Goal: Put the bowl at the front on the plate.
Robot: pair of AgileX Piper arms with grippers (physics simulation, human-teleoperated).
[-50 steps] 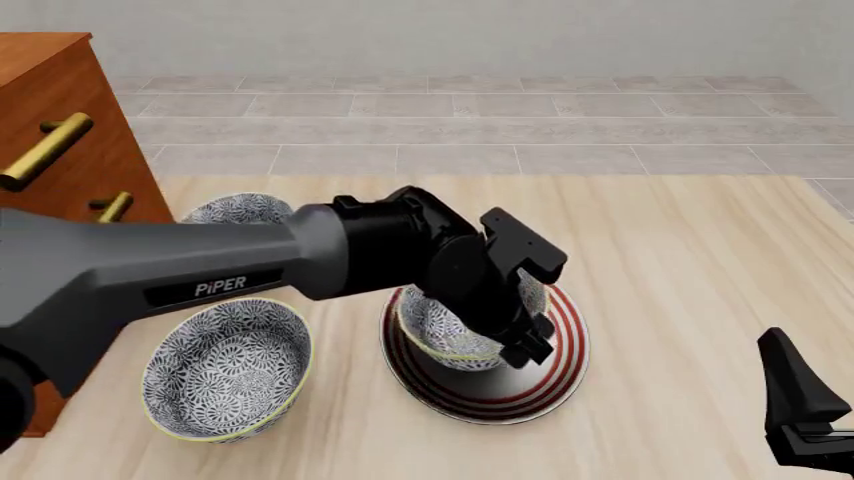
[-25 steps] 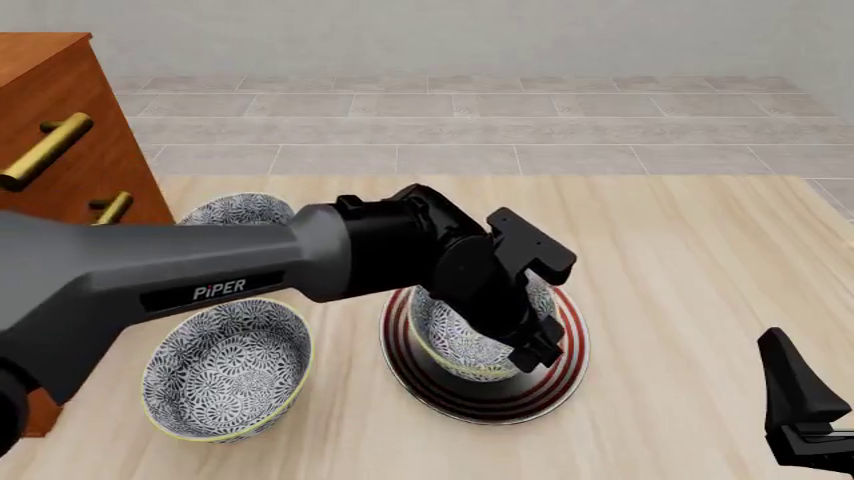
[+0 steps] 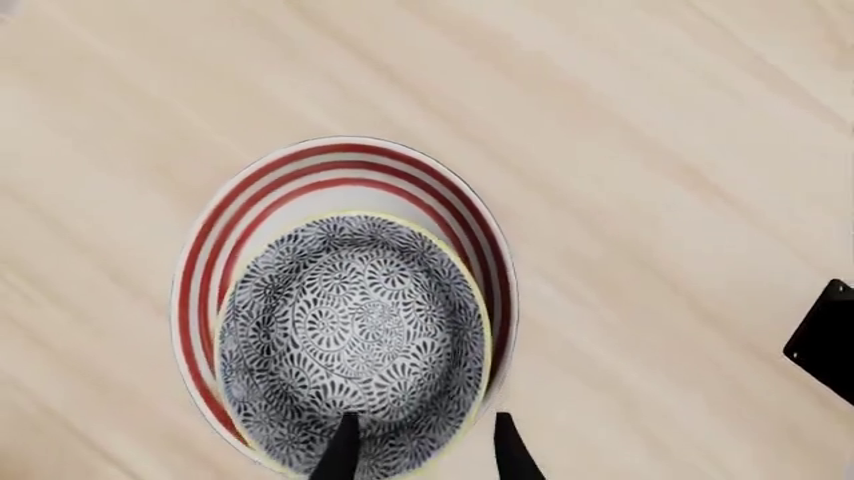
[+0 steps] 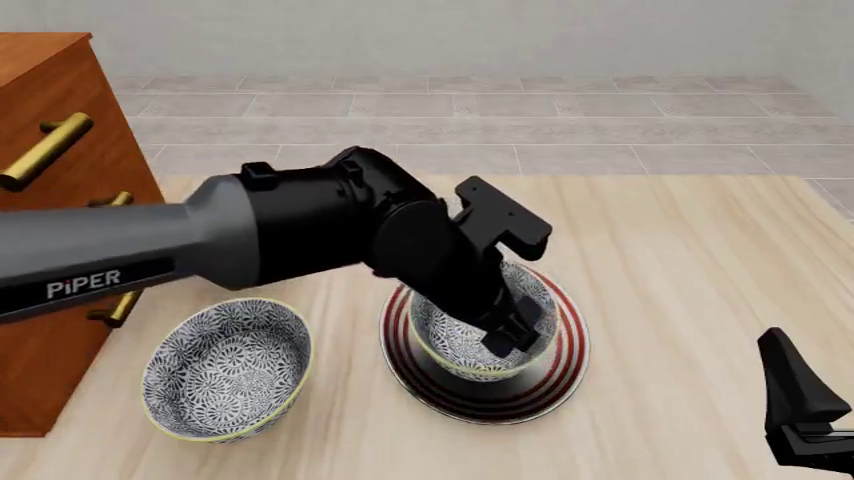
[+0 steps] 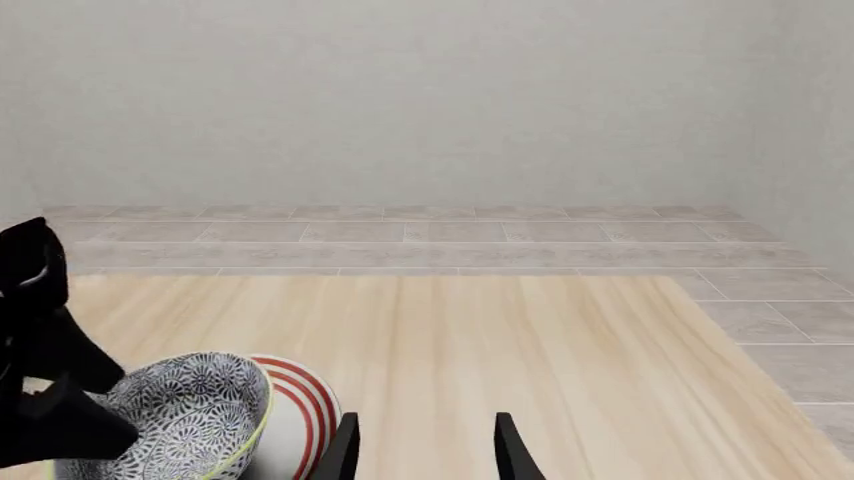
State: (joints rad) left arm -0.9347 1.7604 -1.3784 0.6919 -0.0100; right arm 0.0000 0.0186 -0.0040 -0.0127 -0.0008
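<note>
The bowl (image 4: 461, 355) with its blue-and-white floral pattern sits inside the white plate with red rings (image 4: 454, 395). In the left wrist view the bowl (image 3: 354, 340) lies off-centre on the plate (image 3: 220, 240). My left gripper (image 3: 427, 455) is open a little above the bowl; one finger is over the inside, the other outside the rim. In the front view it hangs over the bowl's right side (image 4: 514, 335). My right gripper (image 5: 427, 455) is open and holds nothing, low at the front right of the table (image 4: 801, 420). Its wrist view shows the bowl (image 5: 187, 410) and the plate (image 5: 300, 410).
A second patterned bowl (image 4: 227, 368) stands at the front left beside the plate. A wooden cabinet (image 4: 54, 110) with brass handles stands along the left edge. The left arm (image 4: 200, 250) stretches across the left half of the table.
The left gripper lowered the bowl onto the plate and let go. The arm has since risen and drawn back a little. The right arm stayed still.
</note>
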